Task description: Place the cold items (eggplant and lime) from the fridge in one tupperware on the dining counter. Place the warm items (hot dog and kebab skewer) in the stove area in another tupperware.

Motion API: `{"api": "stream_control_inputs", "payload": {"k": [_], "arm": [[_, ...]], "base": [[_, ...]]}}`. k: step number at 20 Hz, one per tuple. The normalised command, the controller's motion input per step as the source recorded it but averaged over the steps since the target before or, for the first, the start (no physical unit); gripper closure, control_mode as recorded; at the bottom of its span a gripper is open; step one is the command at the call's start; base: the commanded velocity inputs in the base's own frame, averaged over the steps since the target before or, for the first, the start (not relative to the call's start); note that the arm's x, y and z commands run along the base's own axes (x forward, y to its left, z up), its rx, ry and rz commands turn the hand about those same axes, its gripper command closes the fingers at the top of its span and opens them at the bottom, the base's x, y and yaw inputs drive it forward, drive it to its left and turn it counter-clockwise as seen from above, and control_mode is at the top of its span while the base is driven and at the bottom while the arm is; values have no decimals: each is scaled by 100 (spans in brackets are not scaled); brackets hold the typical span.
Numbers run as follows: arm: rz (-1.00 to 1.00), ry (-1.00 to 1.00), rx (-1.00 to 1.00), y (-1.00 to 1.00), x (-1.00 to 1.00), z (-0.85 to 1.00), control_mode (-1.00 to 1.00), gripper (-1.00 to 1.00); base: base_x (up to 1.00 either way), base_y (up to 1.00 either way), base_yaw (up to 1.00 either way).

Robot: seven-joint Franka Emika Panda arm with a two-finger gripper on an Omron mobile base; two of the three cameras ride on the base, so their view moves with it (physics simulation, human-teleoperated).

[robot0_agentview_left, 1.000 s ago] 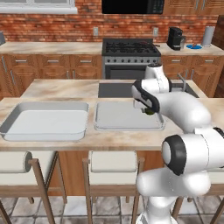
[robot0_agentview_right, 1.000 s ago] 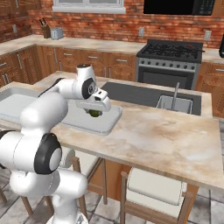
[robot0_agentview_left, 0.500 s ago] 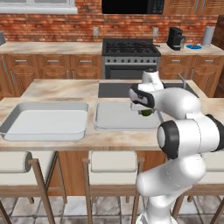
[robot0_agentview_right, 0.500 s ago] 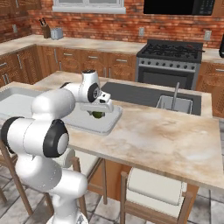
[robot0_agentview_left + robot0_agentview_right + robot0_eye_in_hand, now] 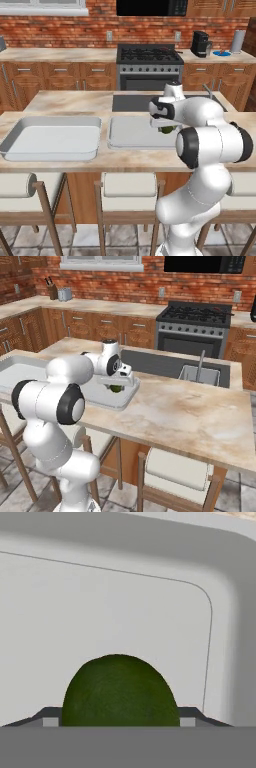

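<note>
Here, in the left base view, the gripper [image 5: 167, 127] is hanging over the right half of the right tupperware [image 5: 131, 134], gripping the lime [image 5: 166, 129]; a second tupperware [image 5: 50, 137] is sitting close by on the dining counter [image 5: 70, 102]. In the right base view, the lime [image 5: 116, 388] is showing just under the gripper [image 5: 116, 385]. In the hand view, the lime [image 5: 120, 692] is sitting between the fingertips [image 5: 49, 716], with the tupperware [image 5: 115, 607] floor beyond.

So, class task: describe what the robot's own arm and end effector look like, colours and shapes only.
The arm is glossy white, built from rounded, bulbous segments with dark grey discs at the joints. Its end effector is a white block with dark panels and small dark finger tips. No cables or markings are visible.
</note>
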Motion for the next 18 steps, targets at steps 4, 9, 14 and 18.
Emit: {"api": "stream_control_inputs", "payload": {"k": [4,9,14,18], "arm": [[4,0,1,-8,1,-24,-100,-100],[2,-5,2,-6,-2,-9,-100,-100],[2,-15,2,-5,-29,11,-100,-100],[0,-19,0,0,-41,34,-100,-100]], "base": [[0,0,0],[0,0,0],[0,0,0],[0,0,0]]}}
